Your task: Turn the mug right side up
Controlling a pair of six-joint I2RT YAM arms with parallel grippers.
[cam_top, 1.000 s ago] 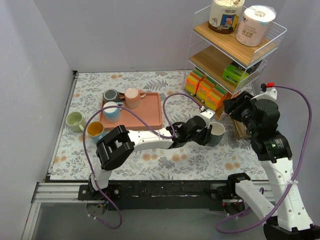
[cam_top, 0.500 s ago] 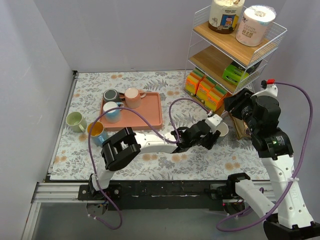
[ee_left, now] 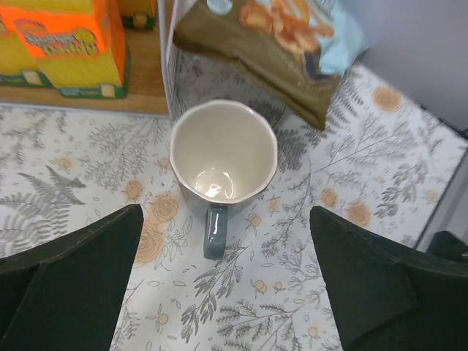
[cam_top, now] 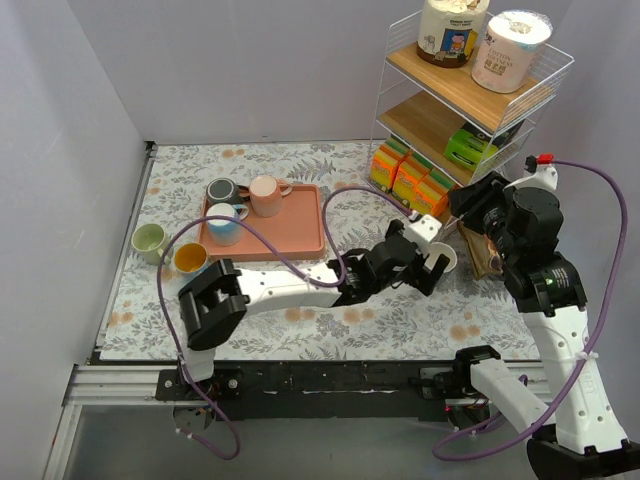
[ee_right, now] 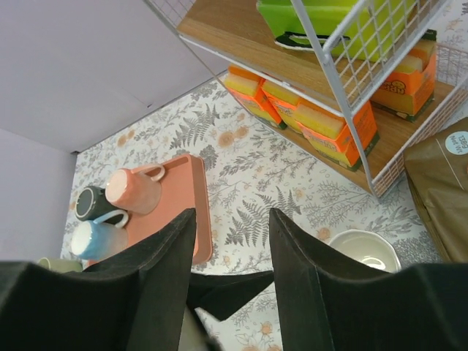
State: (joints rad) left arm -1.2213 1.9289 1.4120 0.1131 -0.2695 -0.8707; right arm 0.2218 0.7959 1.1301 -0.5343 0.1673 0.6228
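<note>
The mug (ee_left: 223, 150) stands upright on the flowered table cloth, cream inside and grey-green outside, its handle pointing toward the left wrist camera. From above, the mug (cam_top: 441, 258) sits just in front of the wire shelf. My left gripper (ee_left: 224, 212) hangs over it, open wide, with both fingers clear of the cup. My left gripper (cam_top: 425, 268) reaches in from the left. My right gripper (ee_right: 232, 213) is raised at the right, open and holding nothing. The mug (ee_right: 363, 250) lies below it, to its left.
A pink tray (cam_top: 300, 235) holds a dark mug (cam_top: 221, 190), a pink mug (cam_top: 265, 192) and a blue mug (cam_top: 224, 222). A green mug (cam_top: 149, 240) and a yellow-filled mug (cam_top: 190, 258) stand left of it. The wire shelf (cam_top: 470, 90), orange boxes (ee_left: 62, 40) and a snack bag (ee_left: 270, 44) crowd the mug's far side.
My left gripper was shut on the tilted mug a second ago. It set the mug upright, then spread its jaws wide and let go. The right arm barely moved.
</note>
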